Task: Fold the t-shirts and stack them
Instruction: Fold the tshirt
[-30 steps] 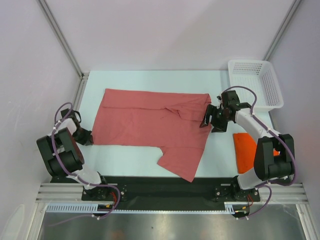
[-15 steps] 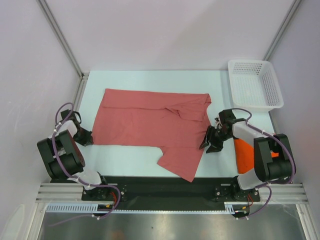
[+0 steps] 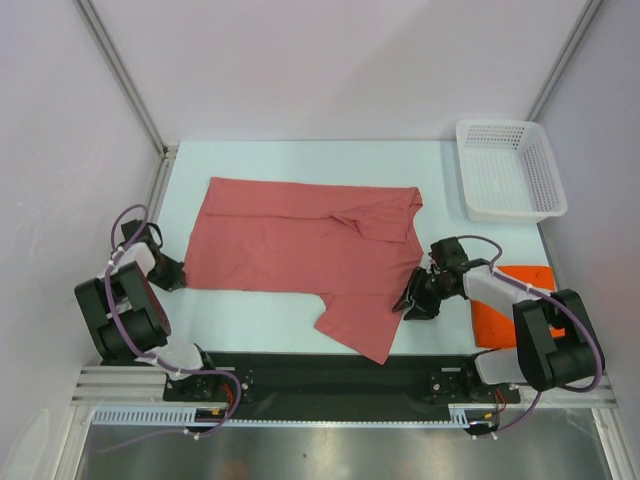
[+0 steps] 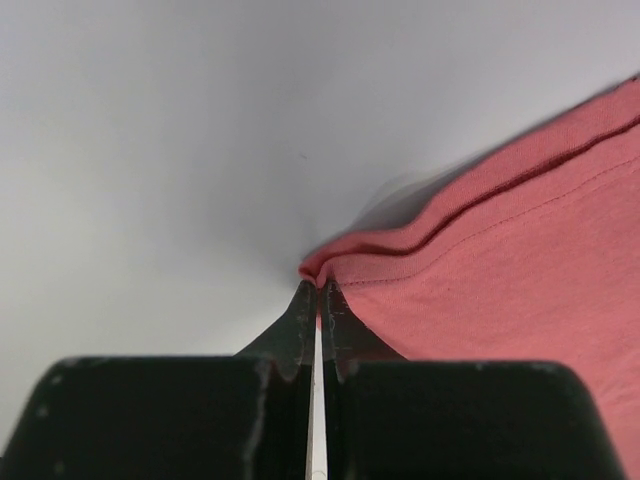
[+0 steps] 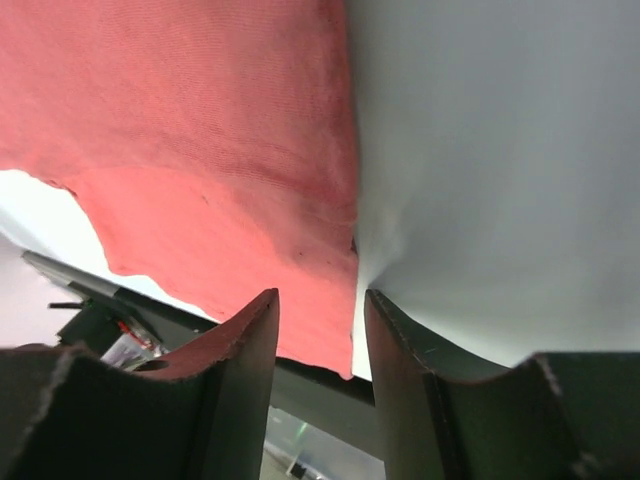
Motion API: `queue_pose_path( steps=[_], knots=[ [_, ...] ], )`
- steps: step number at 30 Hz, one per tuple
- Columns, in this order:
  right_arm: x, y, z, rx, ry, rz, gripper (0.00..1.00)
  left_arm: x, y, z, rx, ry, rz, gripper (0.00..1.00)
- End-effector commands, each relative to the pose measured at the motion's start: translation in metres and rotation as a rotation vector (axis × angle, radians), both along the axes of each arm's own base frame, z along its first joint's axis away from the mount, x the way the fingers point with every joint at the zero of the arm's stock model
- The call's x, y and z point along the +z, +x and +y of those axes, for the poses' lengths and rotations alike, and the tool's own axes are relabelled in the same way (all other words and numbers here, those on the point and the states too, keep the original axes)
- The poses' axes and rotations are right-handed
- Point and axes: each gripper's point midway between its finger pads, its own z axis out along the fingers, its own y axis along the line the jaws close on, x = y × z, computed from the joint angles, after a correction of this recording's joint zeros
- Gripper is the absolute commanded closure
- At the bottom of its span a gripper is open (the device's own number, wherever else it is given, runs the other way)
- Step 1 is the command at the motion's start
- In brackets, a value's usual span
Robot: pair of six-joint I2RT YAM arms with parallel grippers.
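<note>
The pink-red t-shirt (image 3: 290, 245) lies spread flat across the middle of the table, one sleeve reaching toward the near edge. My left gripper (image 3: 180, 272) is shut on its left hem corner; the left wrist view shows the cloth (image 4: 500, 290) pinched at the tips of that gripper (image 4: 318, 288). My right gripper (image 3: 410, 302) is open, low at the shirt's right edge. In the right wrist view that edge of the shirt (image 5: 200, 130) runs into the gap between the jaws of this gripper (image 5: 320, 312). The orange t-shirt (image 3: 512, 300) lies folded at the right, partly under my right arm.
A white perforated basket (image 3: 505, 170) stands at the back right corner. Bare table (image 3: 250, 315) shows in front of the shirt, with the black base rail along the near edge. Walls enclose the table on three sides.
My right gripper has moved from the shirt's upper right edge toward the near side, down along its right edge. More of the orange shirt shows. The left gripper has not moved.
</note>
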Motion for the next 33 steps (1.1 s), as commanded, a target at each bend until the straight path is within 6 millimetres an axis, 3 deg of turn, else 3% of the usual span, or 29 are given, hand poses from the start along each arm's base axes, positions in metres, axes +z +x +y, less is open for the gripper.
queue_pose_path(
  steps=[1, 10, 15, 17, 19, 21, 22, 23, 24, 25, 27, 28, 32, 33],
  knots=[
    [-0.013, 0.000, -0.018, -0.104, -0.166, 0.008, 0.54, 0.005, 0.006, 0.007, -0.019, 0.037, -0.050, 1.00],
    [-0.005, -0.005, -0.024, -0.145, -0.409, -0.025, 0.56, 0.001, 0.001, 0.005, -0.023, 0.037, -0.045, 1.00],
    [0.005, 0.005, -0.020, -0.162, -0.422, -0.096, 0.57, -0.002, 0.005, 0.000, -0.027, 0.007, -0.055, 1.00],
    [0.018, 0.019, -0.017, -0.122, -0.408, -0.186, 0.57, -0.001, 0.006, 0.001, -0.027, 0.007, -0.057, 1.00],
    [0.044, 0.045, -0.012, -0.093, -0.371, -0.301, 0.54, -0.001, 0.008, 0.003, -0.033, 0.010, -0.059, 1.00],
    [0.064, 0.075, -0.020, -0.073, -0.354, -0.370, 0.51, -0.001, 0.006, 0.004, -0.046, 0.016, -0.042, 1.00],
    [0.071, 0.085, -0.014, -0.054, -0.288, -0.382, 0.49, -0.001, 0.004, 0.003, -0.052, 0.013, -0.028, 0.91],
    [0.076, 0.100, -0.027, -0.063, -0.283, -0.401, 0.48, 0.001, 0.002, 0.005, -0.057, 0.024, -0.019, 0.83],
    [0.072, 0.107, -0.026, -0.050, -0.261, -0.373, 0.48, 0.004, 0.001, 0.004, -0.062, 0.028, -0.023, 0.70],
    [0.086, 0.124, -0.025, -0.050, -0.240, -0.408, 0.46, 0.016, 0.002, 0.005, -0.067, 0.049, -0.057, 0.63],
    [0.088, 0.141, -0.031, -0.032, -0.229, -0.417, 0.44, 0.031, 0.002, 0.010, -0.083, 0.108, -0.087, 0.52],
    [0.092, 0.155, -0.030, -0.028, -0.225, -0.434, 0.44, 0.048, 0.007, 0.012, -0.091, 0.137, -0.139, 0.50],
    [0.093, 0.192, -0.026, -0.001, -0.220, -0.478, 0.44, 0.079, 0.029, -0.013, -0.197, 0.160, -0.230, 0.51],
    [0.092, 0.198, -0.025, 0.002, -0.221, -0.478, 0.44, 0.084, 0.043, -0.038, -0.277, 0.135, -0.276, 0.51]
  ],
)
